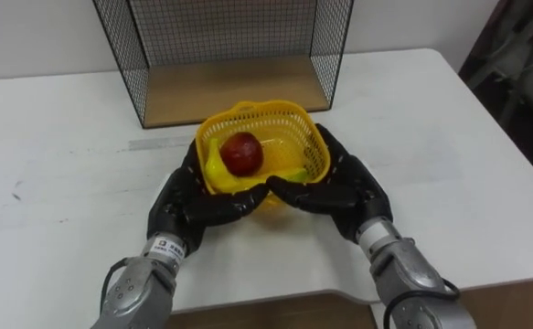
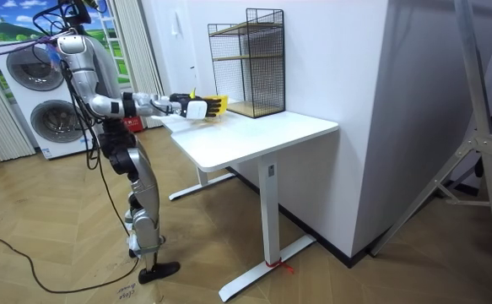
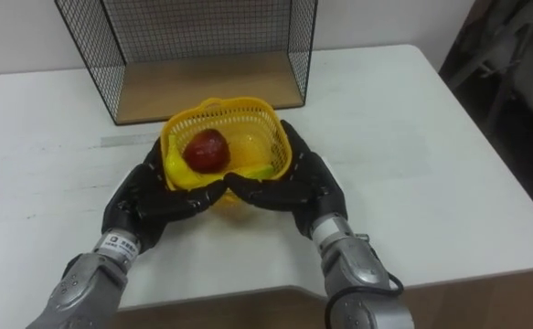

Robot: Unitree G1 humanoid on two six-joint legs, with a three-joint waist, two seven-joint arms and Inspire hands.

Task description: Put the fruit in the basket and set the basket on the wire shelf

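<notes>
Basket [image 1: 289, 115], yellow, w/ red apple [image 1: 241, 153] and banana [image 1: 215, 170] inside, is held over tabletop [image 1: 449, 183], just in front of wire shelf [image 1: 239, 91]. L hand [image 1: 186, 203] and R hand [image 1: 344, 187]: open at basket sides, supporting it.

1 basket [image 1: 314, 151] w/ 1 red apple [image 1: 241, 153] & 1 banana [image 1: 216, 170], 1 wire shelf [image 1: 234, 91], 1 table [image 1: 56, 187].
</notes>
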